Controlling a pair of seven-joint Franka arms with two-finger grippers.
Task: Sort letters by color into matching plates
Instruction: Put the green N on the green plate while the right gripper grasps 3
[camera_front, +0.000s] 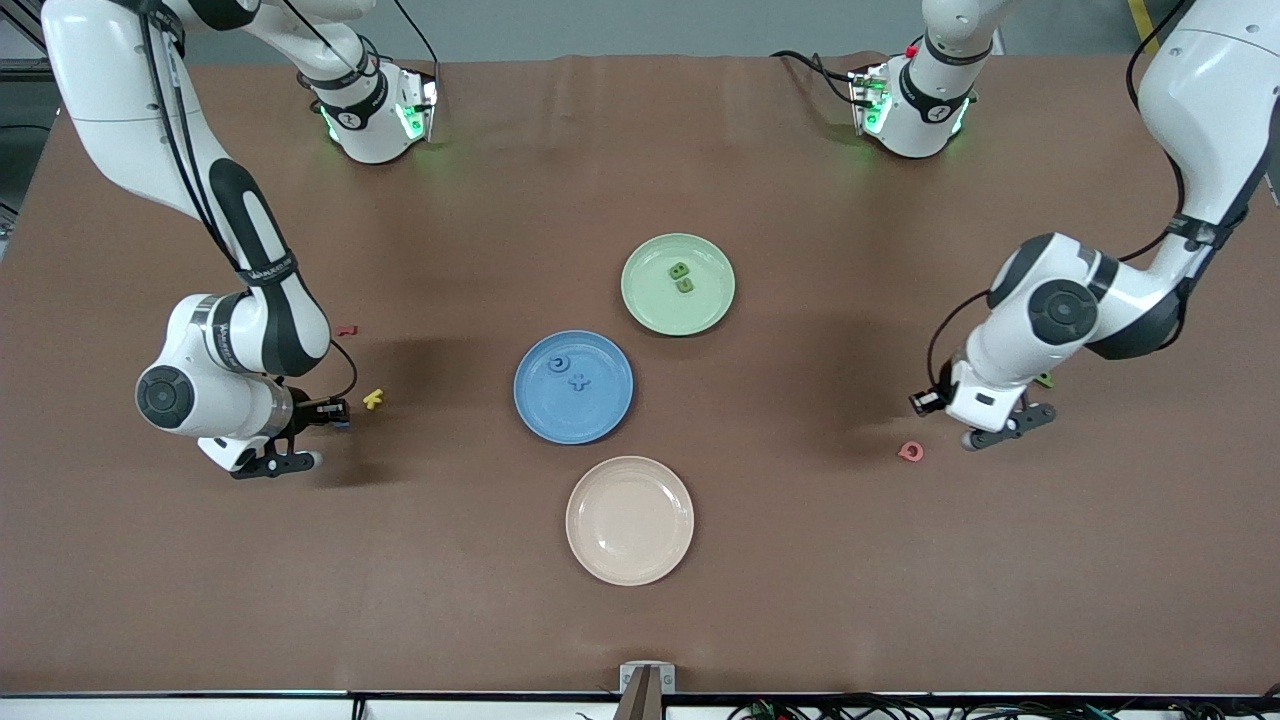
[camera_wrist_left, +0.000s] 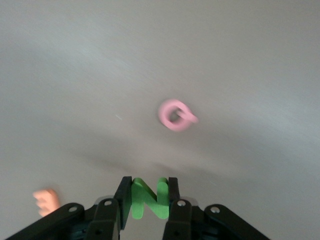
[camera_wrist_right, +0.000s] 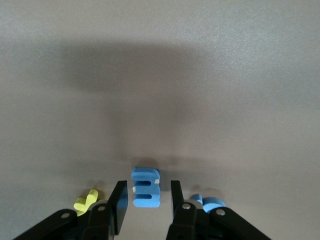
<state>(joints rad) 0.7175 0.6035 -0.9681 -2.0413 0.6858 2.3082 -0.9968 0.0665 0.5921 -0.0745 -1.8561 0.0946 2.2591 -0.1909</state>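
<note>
The pale green plate holds two green letters. The blue plate holds two blue letters. My left gripper is shut on a green N, raised over the table at the left arm's end. My right gripper is open and low at the right arm's end. Its jaws stand either side of a blue 3 lying on the table. Another blue letter lies beside that gripper. A bit of green shows by the left arm.
A cream-beige plate sits nearest the front camera. A pink letter and a peach one lie near the left gripper. A yellow letter and a red one lie near the right gripper.
</note>
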